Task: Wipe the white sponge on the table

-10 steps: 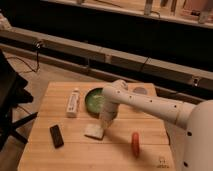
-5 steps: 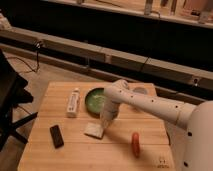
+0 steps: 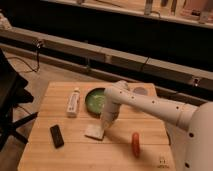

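Observation:
The white sponge (image 3: pixel 94 131) lies flat on the wooden table (image 3: pixel 75 150), near the middle. My gripper (image 3: pixel 104 125) comes down from the white arm (image 3: pixel 150 105) and sits right at the sponge's right edge, touching or pressing on it. The arm reaches in from the right and bends down over the sponge.
A green bowl (image 3: pixel 95 100) stands just behind the sponge. A white bottle (image 3: pixel 73 102) lies to the left. A black rectangular object (image 3: pixel 57 135) lies at the front left. An orange-red object (image 3: pixel 135 143) lies at the front right. A black chair (image 3: pixel 10 100) stands left of the table.
The sponge and my gripper have stayed in nearly the same place over the table. The other objects have not moved.

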You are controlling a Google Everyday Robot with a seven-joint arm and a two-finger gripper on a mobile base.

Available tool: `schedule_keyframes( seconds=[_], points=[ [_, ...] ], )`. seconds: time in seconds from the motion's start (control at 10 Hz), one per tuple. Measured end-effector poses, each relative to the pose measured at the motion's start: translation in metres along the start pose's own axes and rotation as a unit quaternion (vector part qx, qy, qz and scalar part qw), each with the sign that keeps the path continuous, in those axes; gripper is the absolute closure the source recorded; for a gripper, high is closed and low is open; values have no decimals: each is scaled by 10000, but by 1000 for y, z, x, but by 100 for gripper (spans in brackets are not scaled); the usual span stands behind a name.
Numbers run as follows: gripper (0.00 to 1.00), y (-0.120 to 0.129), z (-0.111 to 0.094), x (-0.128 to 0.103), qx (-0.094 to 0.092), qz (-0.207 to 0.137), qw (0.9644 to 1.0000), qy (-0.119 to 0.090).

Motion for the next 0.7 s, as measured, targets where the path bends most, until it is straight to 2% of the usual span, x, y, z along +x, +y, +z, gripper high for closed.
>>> schedule_keyframes(
  seconds=[0.3, 0.4, 0.6, 0.7],
  points=[
    [78, -2, 1, -3, 15, -4, 10000, -29],
    [82, -1, 2, -4, 13, -27, 10000, -47],
    [98, 0, 3, -6, 0, -32, 10000, -73],
    [99, 0, 3, -5, 0, -13, 10000, -89]
  ],
)
